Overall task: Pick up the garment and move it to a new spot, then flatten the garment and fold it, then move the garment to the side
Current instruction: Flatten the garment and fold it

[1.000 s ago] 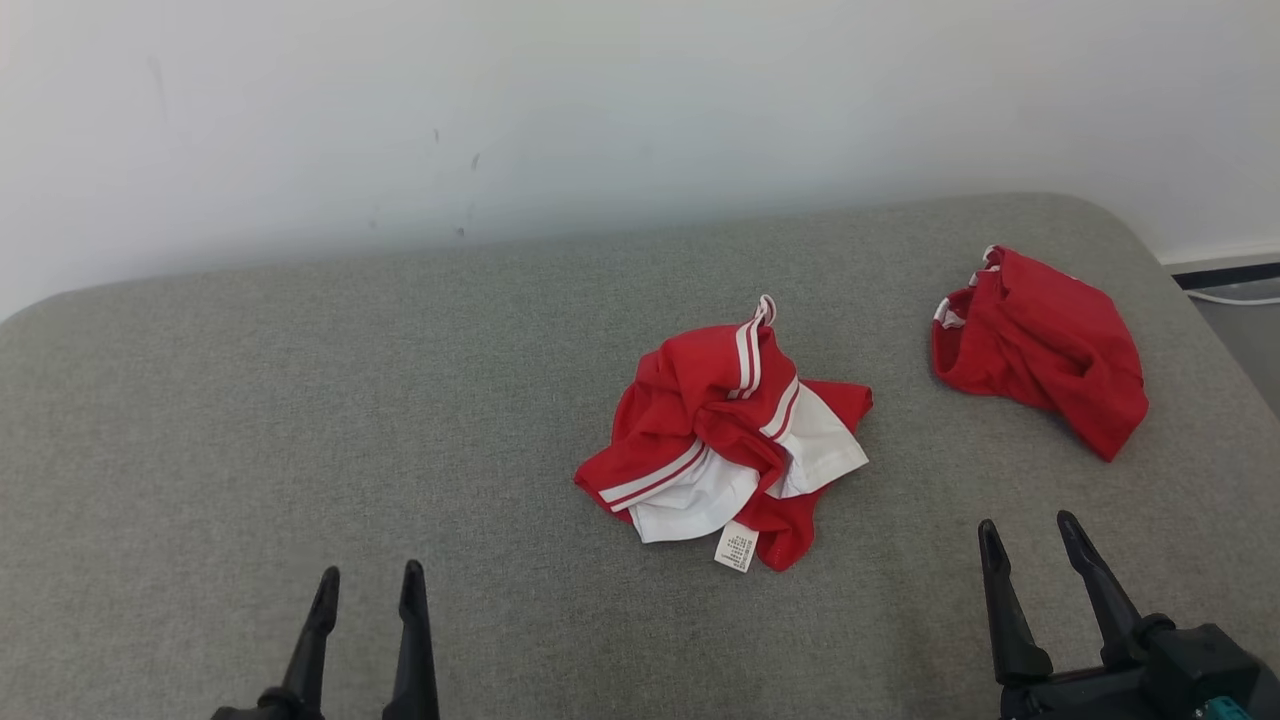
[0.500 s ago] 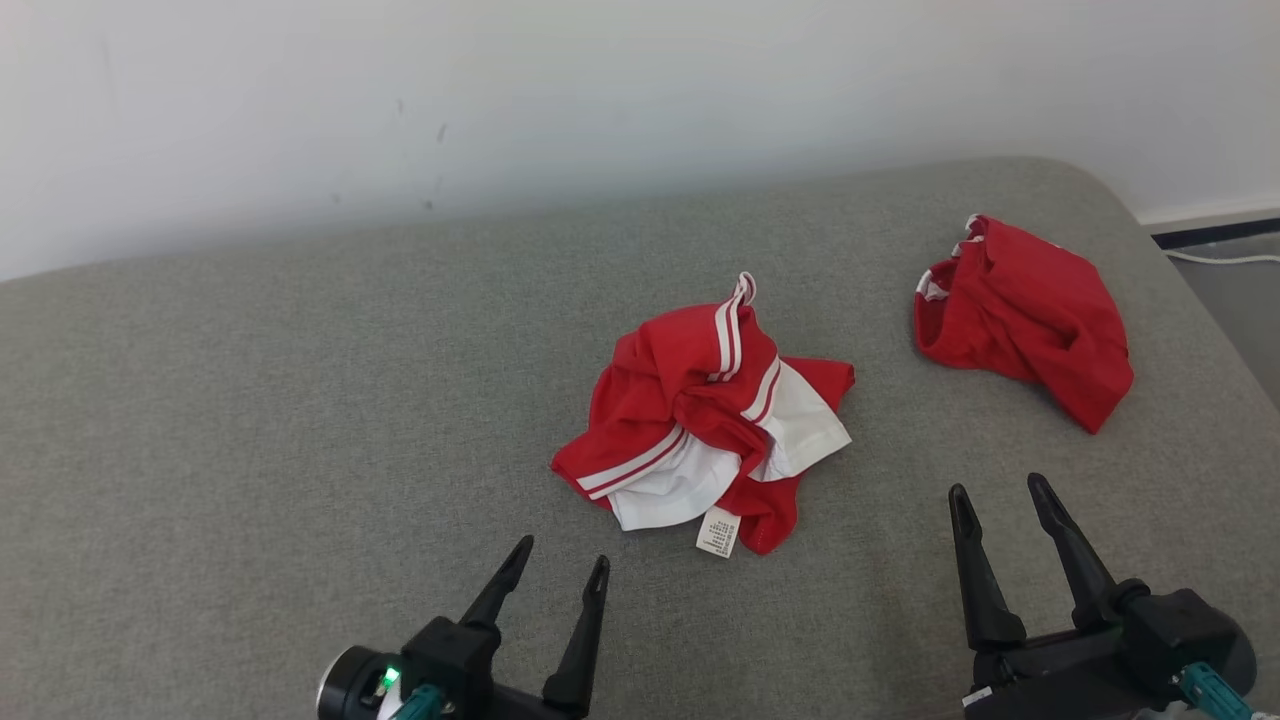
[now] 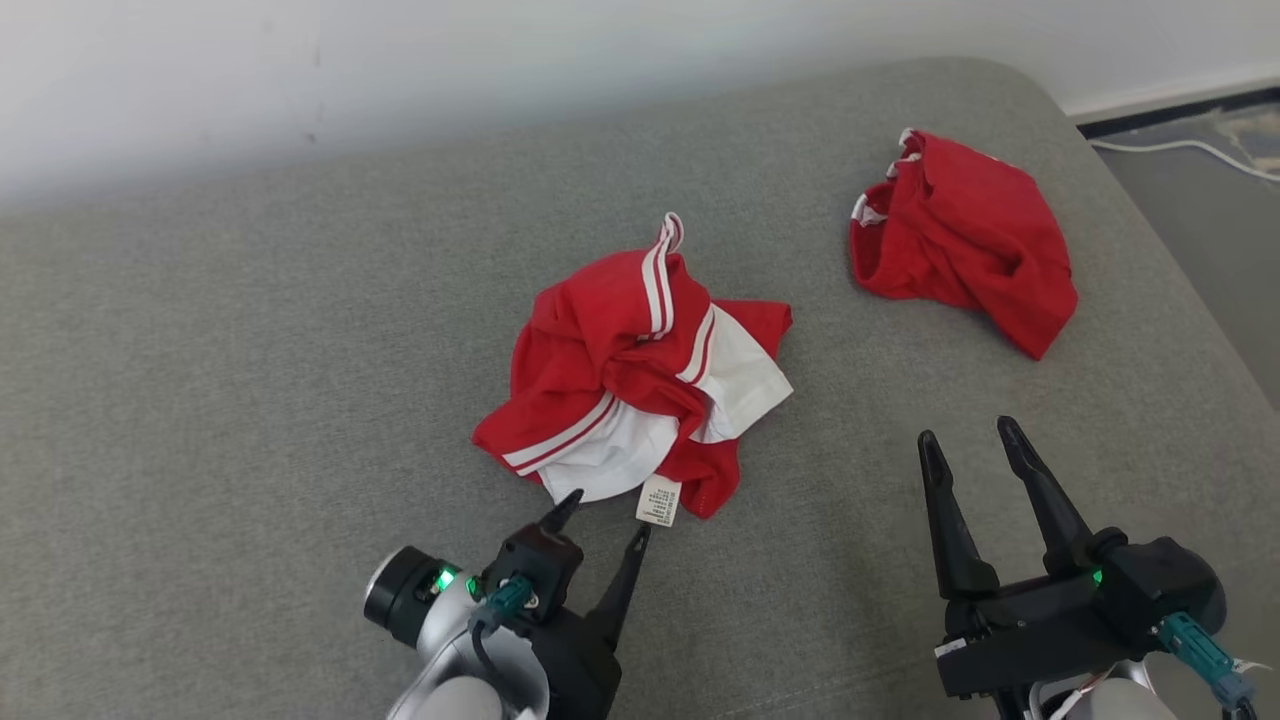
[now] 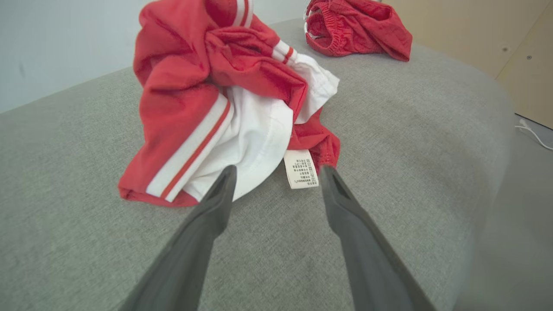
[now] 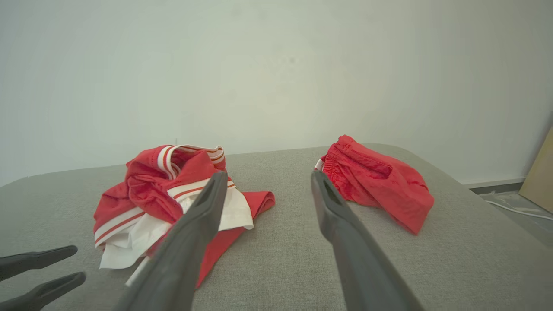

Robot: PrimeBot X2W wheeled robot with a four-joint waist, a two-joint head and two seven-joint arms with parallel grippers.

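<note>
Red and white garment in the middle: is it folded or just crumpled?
Crumpled. The red and white garment lies in a bunched heap, its stripes twisted and its care label poking out at the near edge.

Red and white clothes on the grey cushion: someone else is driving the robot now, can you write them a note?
Left pincer: open, tips at the near edge of the red-and-white garment, beside its label, nothing gripped.
Right pincer: open, empty, over bare grey cushion.
Garment: crumpled mid-cushion; a second red garment lies farther back on the right.
Done: nothing yet.
To do: pick up, move, flatten, fold, set aside.
</note>
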